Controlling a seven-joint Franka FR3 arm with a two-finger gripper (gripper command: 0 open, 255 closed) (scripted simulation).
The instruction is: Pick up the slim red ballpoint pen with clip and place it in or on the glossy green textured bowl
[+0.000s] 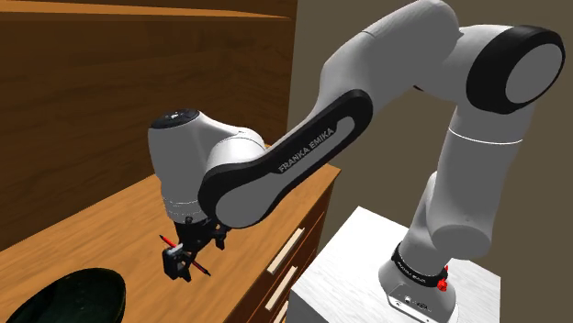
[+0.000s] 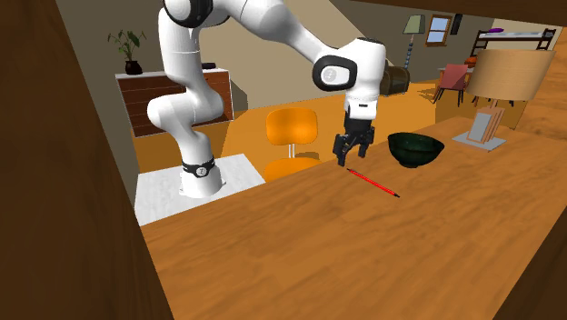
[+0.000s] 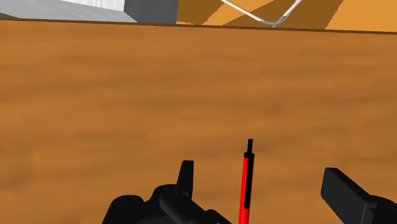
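Straddling one pen [image 2: 373, 183], gripper [image 2: 350, 156] gapes near one bowl [image 2: 415, 148].

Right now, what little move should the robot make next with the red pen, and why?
Probably shut the black two-finger gripper on the slim red pen. It lies on the brown wooden table between the open fingers, untouched, so nothing holds it yet for the dark green bowl.
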